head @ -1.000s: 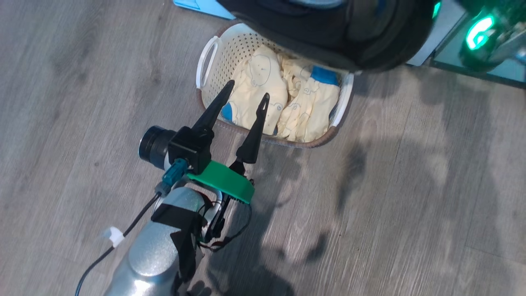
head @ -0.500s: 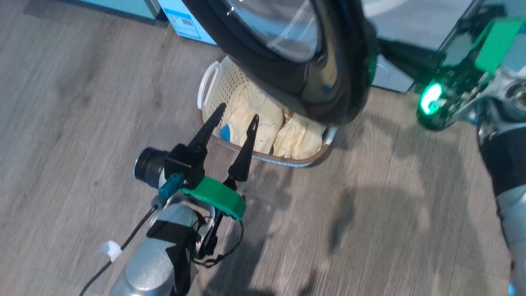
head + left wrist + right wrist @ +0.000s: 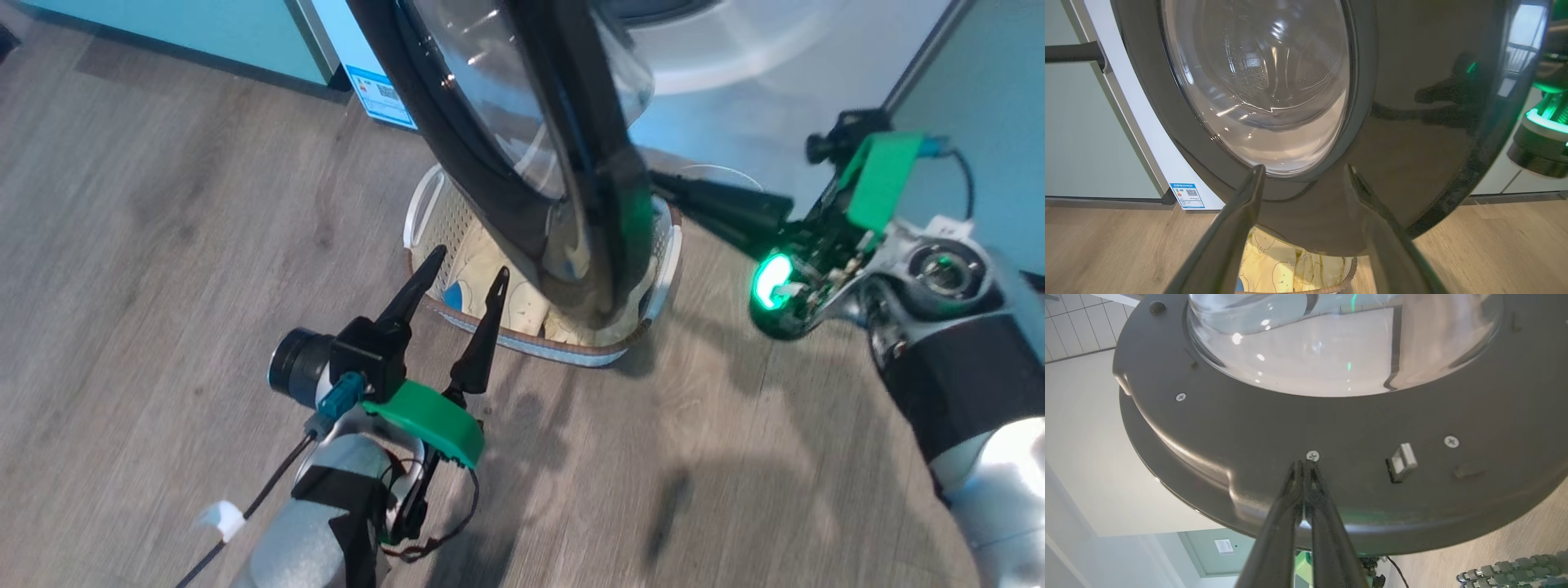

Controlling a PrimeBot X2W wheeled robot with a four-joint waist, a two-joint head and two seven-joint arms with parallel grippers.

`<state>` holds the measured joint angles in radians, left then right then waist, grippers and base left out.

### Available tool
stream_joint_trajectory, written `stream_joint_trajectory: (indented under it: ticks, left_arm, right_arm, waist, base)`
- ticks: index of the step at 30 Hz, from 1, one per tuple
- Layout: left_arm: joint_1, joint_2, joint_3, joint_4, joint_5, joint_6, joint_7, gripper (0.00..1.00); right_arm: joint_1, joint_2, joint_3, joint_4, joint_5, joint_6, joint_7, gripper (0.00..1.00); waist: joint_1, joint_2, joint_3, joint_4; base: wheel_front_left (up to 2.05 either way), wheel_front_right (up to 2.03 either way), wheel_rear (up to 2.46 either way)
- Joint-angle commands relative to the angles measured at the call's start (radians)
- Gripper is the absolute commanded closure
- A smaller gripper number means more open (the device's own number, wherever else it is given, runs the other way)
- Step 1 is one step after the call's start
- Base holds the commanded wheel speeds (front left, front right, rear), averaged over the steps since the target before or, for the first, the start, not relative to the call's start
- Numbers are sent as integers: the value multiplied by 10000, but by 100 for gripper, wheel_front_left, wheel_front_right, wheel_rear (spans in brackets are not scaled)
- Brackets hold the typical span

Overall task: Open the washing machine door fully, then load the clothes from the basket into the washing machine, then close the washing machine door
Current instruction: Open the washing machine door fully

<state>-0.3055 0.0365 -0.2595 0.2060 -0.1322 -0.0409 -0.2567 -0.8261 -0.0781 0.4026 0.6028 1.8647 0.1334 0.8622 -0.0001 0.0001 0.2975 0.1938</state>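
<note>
The right gripper [image 3: 665, 186] is pinched tight with nothing held, tips at the inner side of the door [image 3: 522, 155], seemingly touching. It looks to serve as a pusher swinging the door out from the washer [image 3: 735, 98], closed fingers being stiffer for that. The door stands edge-on over the basket [image 3: 563, 353], so the opening step is likely not finished. The left gripper [image 3: 468, 261] is spread wide and empty, hovering by the basket's near rim, probably parked to go for the clothes [image 3: 522, 309] once the door clears. The basket sits on the floor [image 3: 163, 245] right before the washer, under the door, clothes inside it. Head view gives the layout: both arms, door covering much of the basket. Right wrist view adds the contact spot: tips on the dark inner face beside a screw [image 3: 1313, 455], latch hook [image 3: 1401, 462] off to one side, glass bowl [image 3: 1347, 347] above. Left wrist view adds the door's glossy outer face, the energy sticker [image 3: 1187, 195] low on the washer, and a strip of clothes under the door's lower edge
</note>
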Motion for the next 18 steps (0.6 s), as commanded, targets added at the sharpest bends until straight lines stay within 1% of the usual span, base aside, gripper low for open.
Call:
stream_joint_trajectory:
  ticks: [1,10,18]
  left_arm:
    - [54,137,355,-262,56,-6,-51,0]
    - [193,137,392,-247,98,-18,-51,0]
    - [192,137,450,-275,80,-14,-51,0]
  right_arm:
    - [27,278,233,-361,207,-27,-120,100]
    - [242,278,1012,-477,842,-27,-603,100]
    - [202,221,1144,-482,1092,-27,-1059,100]
  waist:
    - [1,-1,-81,22]
    - [1,-1,-259,5]
    - [1,-1,-229,-65]
  base:
    - [0,0,0]
    - [0,0,0]
    - [0,0,0]
